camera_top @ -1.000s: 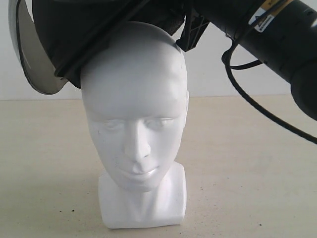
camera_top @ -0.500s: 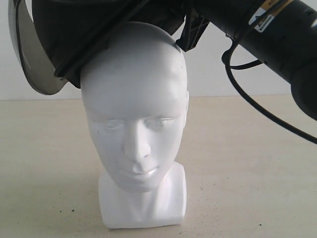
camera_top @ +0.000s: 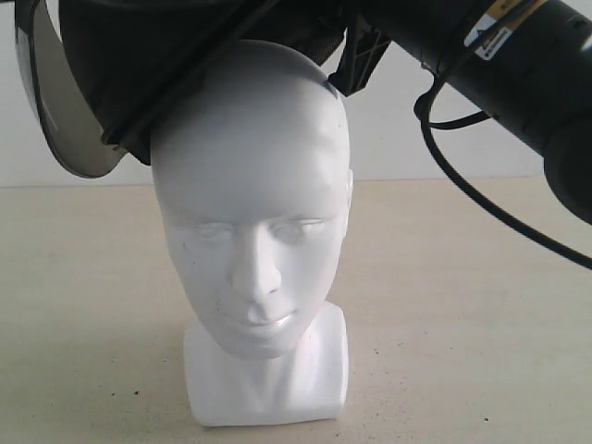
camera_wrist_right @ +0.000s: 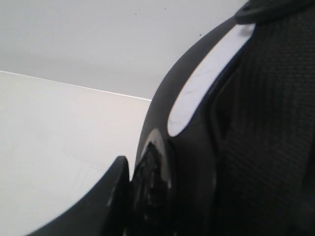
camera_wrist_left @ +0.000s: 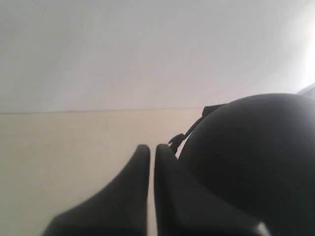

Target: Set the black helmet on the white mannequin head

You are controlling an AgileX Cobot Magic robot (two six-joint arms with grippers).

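The white mannequin head [camera_top: 254,203] stands upright on its block base [camera_top: 268,379], facing the exterior camera. The black helmet [camera_top: 120,55] sits tilted over its crown, with the rim low on the left of the view and the tinted visor [camera_top: 55,102] hanging out to that side. My right gripper [camera_wrist_right: 142,167] is shut on the helmet's rim [camera_wrist_right: 197,162], one finger outside the shell; the padded lining [camera_wrist_right: 270,123] shows beside it. My left gripper [camera_wrist_left: 151,150] is shut, holds nothing and sits close beside the helmet's shell [camera_wrist_left: 246,157].
My right arm [camera_top: 499,55] comes in from the upper right with a black cable [camera_top: 462,176] looping below it. The pale tabletop [camera_top: 462,324] spreads around the base, with a plain white wall [camera_top: 407,139] behind.
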